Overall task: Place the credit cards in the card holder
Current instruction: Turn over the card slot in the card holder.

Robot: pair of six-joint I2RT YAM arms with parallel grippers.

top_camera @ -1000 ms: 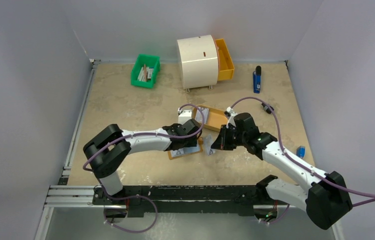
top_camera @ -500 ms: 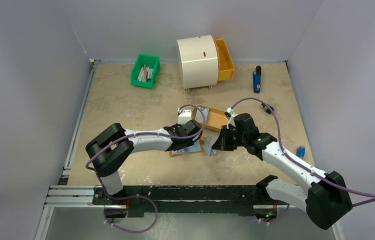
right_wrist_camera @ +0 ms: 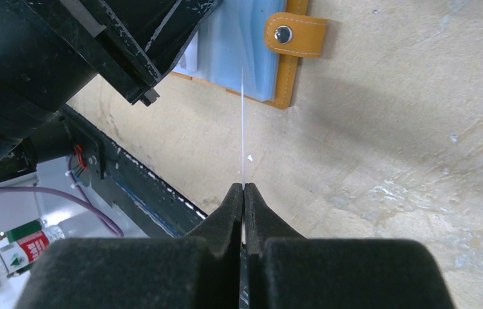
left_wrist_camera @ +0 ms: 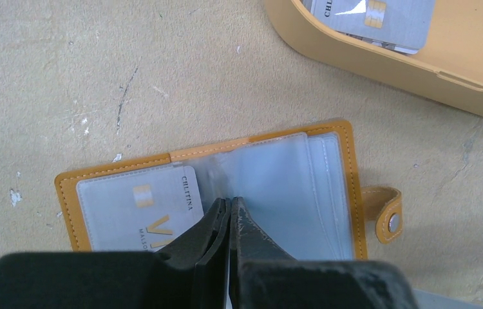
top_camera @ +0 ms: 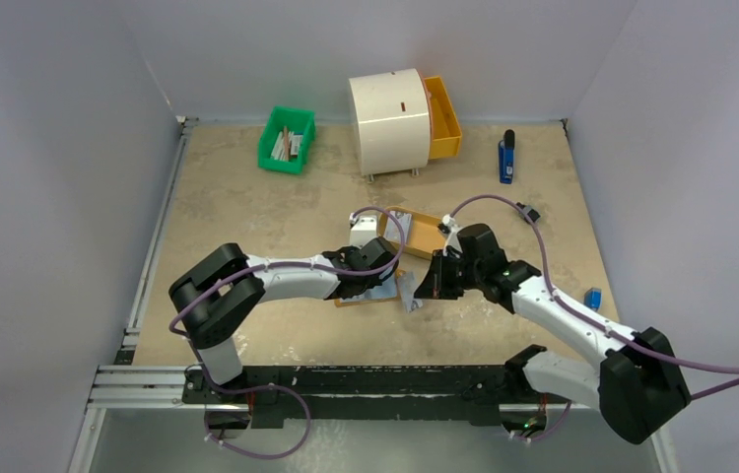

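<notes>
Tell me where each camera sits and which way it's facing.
Top: above and behind the robot, looking down on the table; left arm and right arm show whole, meeting at the holder.
Left wrist: above the open holder, looking down; shut left gripper shows.
Right wrist: beside the holder, looking down past its tab; right gripper shows pinching a card edge-on, left arm beyond.
Shared: both wrist views show the tab.

My left arm point(top_camera: 292, 277) stretched rightward, low; left tool point(left_wrist_camera: 231, 202) pointing down, jaws pressed together. My right arm point(top_camera: 558, 307) reaching leftward; right tool point(right_wrist_camera: 244, 187) pinching thin card point(right_wrist_camera: 243, 116) edge-on. Tools near each other.
</notes>
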